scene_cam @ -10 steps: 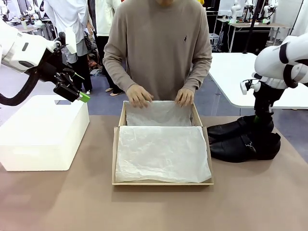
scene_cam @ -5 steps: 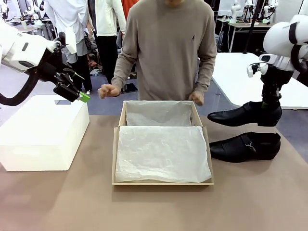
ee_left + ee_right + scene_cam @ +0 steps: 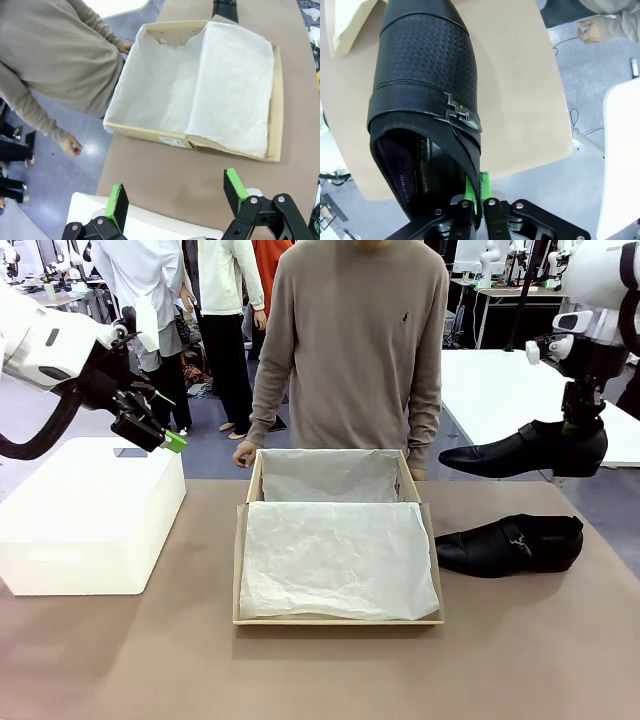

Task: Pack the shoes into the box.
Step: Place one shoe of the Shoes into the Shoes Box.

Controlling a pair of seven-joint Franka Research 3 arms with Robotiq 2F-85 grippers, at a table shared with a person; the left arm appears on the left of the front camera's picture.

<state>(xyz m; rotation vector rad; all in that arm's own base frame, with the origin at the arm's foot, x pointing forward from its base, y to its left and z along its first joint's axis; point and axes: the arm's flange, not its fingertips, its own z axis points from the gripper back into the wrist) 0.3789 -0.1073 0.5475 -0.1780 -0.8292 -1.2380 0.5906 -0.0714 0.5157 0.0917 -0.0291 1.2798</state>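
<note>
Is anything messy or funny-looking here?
Nothing is spilled or broken. One shoe hangs in the air, pinched at its heel rim by the right claw, while its partner lies on the table beside the open box.

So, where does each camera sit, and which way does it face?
Front: fixed between the arms, facing across the table at the person; left hand and right hand show.
Left wrist: on the left arm, looking down past its open fingers at the box.
Right wrist: on the right arm, looking down along the lifted shoe it grips.
Shared: front and left wrist both show the box and the person.
</note>
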